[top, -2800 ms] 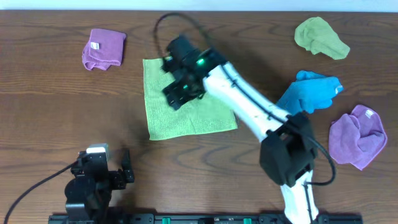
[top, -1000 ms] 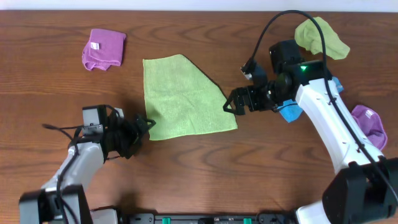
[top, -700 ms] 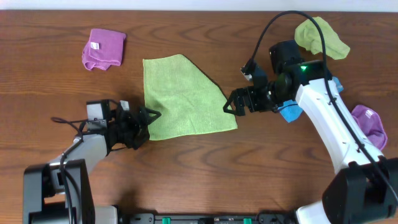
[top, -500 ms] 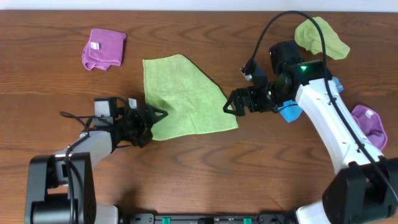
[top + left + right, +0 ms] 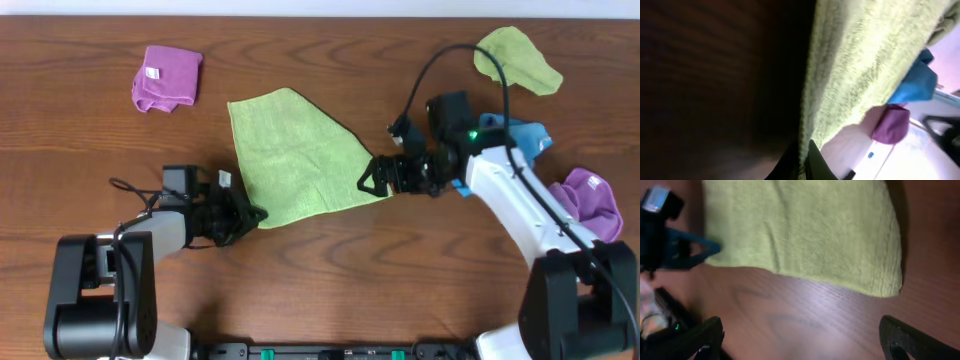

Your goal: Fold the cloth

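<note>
green cloth (image 5: 290, 150) lies spread, left jaws at its corner.

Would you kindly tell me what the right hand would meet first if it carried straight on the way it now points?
Most likely the light green cloth: the right hand points at its nearest corner, with only a strip of table between. Its height above the cloth is unclear.

Table (image 5: 320, 290): dark brown wood, grain visible. Small purple cloth (image 5: 165, 78): folded, white label on top, far left area. Crumpled green cloth (image 5: 515, 58): loose heap, far right area. Blue cloth (image 5: 525, 135): bunched, nearer than the green one, partly hidden. Large purple cloth (image 5: 590, 205): crumpled, white tag showing, at the right edge, near the blue cloth.
</note>
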